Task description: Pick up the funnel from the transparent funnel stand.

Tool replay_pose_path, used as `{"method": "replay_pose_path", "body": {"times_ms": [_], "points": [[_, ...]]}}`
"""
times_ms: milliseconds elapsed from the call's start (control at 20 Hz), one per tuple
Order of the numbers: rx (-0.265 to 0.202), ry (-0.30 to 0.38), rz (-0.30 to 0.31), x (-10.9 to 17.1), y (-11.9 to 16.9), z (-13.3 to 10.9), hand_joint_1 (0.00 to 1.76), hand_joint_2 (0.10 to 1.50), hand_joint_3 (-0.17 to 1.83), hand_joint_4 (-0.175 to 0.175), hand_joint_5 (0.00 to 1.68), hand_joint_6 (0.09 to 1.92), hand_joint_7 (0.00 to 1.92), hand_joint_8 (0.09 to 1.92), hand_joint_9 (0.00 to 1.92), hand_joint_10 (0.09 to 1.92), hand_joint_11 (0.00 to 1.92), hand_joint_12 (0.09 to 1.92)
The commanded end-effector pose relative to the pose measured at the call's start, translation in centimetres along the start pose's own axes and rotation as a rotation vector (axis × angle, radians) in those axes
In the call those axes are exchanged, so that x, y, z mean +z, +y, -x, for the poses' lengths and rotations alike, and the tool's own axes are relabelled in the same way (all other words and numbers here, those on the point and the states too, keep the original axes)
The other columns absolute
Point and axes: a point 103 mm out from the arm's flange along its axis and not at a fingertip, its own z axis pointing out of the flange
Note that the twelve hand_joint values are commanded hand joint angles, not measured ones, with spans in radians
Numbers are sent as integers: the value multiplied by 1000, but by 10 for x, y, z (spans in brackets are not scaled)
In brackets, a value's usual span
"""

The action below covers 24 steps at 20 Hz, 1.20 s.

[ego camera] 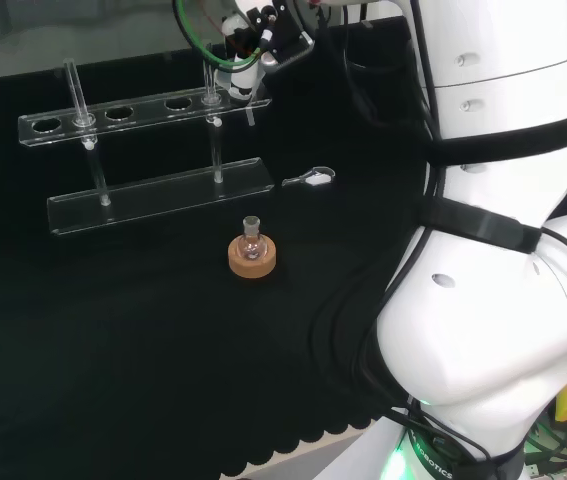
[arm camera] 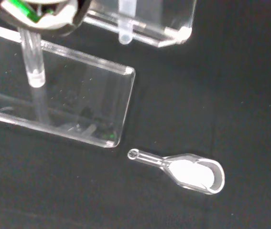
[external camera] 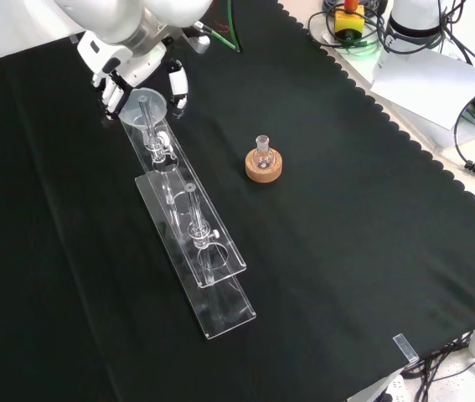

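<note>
Hand [external camera: 128, 79] sits at the far end of the clear stand [external camera: 220, 272], as the front view has it; in the head view that is the stand's right end. Funnel [external camera: 143, 107] is held by the hand above the end of the stand's upper shelf, its wide mouth up and its stem hanging down, in no hole. The hand's fingers [external camera: 178, 84] are spread on either side of the funnel's rim, close to it.

Stand: two clear plates, the upper one with a row of round holes, carried on clear posts above a base plate.

On the cloth [external camera: 346, 251], right of the stand in the front view and well apart from it, a small round flask [external camera: 262, 155] stands upright in a cork ring [external camera: 264, 168].

A small clear scoop [arm camera: 188, 170] holding something white lies flat on the cloth just beside the base plate's corner.
</note>
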Motion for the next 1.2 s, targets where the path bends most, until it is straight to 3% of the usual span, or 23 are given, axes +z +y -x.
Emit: {"method": "replay_pose_path", "body": {"times_ms": [50,550,850,1200], "points": [[70,-99,146,-18,-16,3,874,684,634,-14,804,444,721,632,1060,461,547,1277],[94,-55,154,-66,-70,23,886,723,665,-3,822,600,770,640,1125,439,591,1257],[123,-25,174,-65,-117,30,873,729,673,-7,802,617,767,644,1123,437,589,1257],[141,-11,179,-48,-171,23,866,733,677,-7,794,635,766,648,1121,437,590,1259]]}}
